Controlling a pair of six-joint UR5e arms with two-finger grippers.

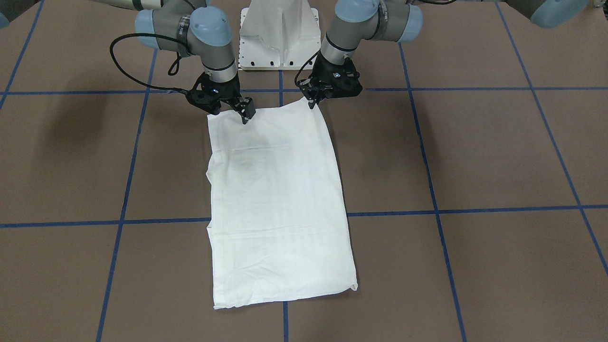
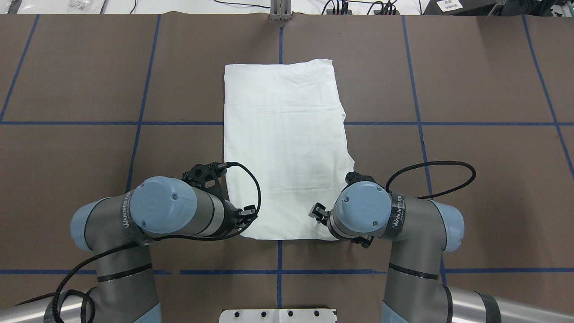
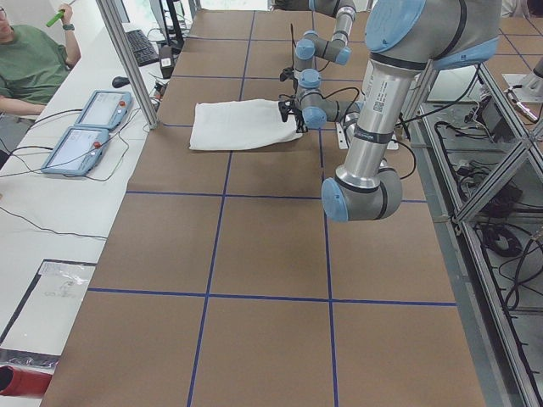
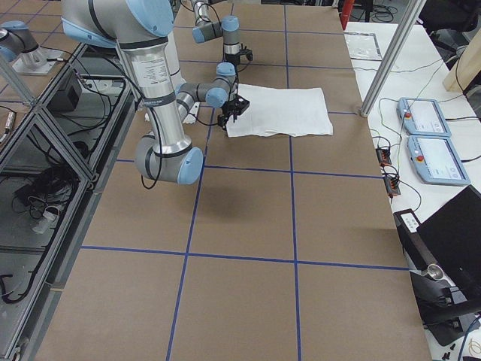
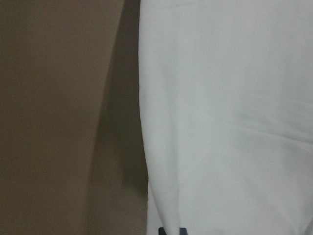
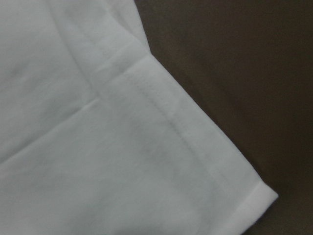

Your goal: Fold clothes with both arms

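The white shirt (image 1: 280,204) lies flat as a long folded rectangle, plain side up, in the middle of the table; no printed text shows. It also shows in the overhead view (image 2: 287,143). My left gripper (image 1: 312,103) is down at the shirt's near corner, fingers together on the cloth, and that corner stands up a little. My right gripper (image 1: 247,115) sits on the same near edge, a little in from the other corner, fingers open at the cloth. The left wrist view shows the shirt's side edge (image 5: 230,122). The right wrist view shows a hemmed corner (image 6: 146,137).
The white pedestal base (image 1: 279,33) stands just behind both grippers. The brown table (image 1: 475,156) carries a grid of blue tape lines. Teach pendants (image 4: 428,116) and an operator (image 3: 34,64) are at a side bench beyond the shirt's far end.
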